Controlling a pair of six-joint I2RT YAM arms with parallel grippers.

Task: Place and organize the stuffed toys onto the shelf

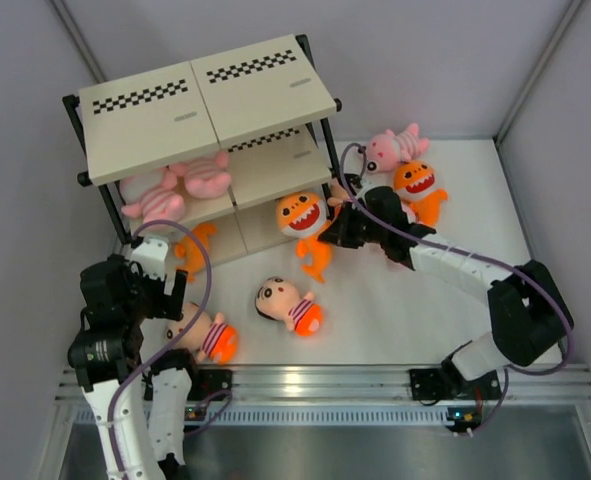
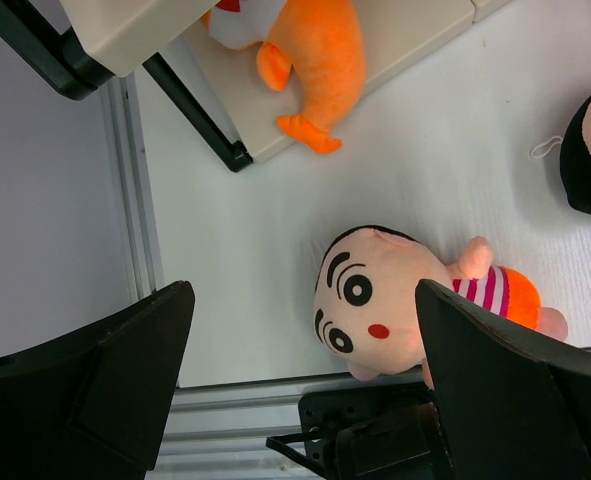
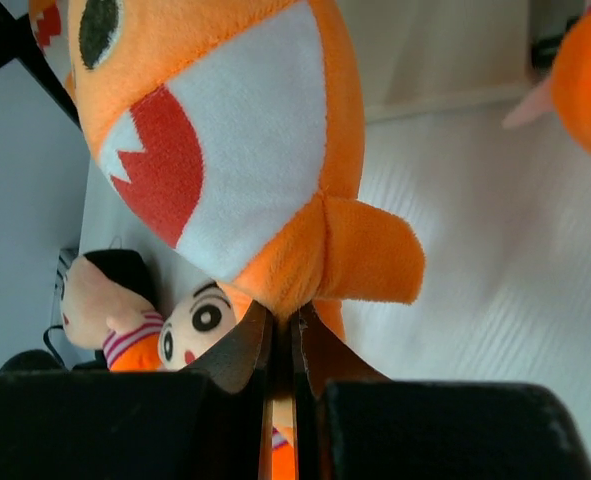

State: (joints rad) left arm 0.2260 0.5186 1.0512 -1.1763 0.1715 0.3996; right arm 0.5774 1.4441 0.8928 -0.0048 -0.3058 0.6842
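The shelf stands at the far left. Two pink striped animals lie on its middle tier, and an orange fish lies on the bottom board, also seen in the left wrist view. My right gripper is shut on the underside of another orange fish and holds it up beside the shelf's right bay; the right wrist view shows the pinch on the fish. My left gripper is open above a doll lying at the near left.
A second doll lies mid-table. A pink animal and a third orange fish lie at the far right by my right arm. White walls close in left, back and right. A metal rail runs along the near edge.
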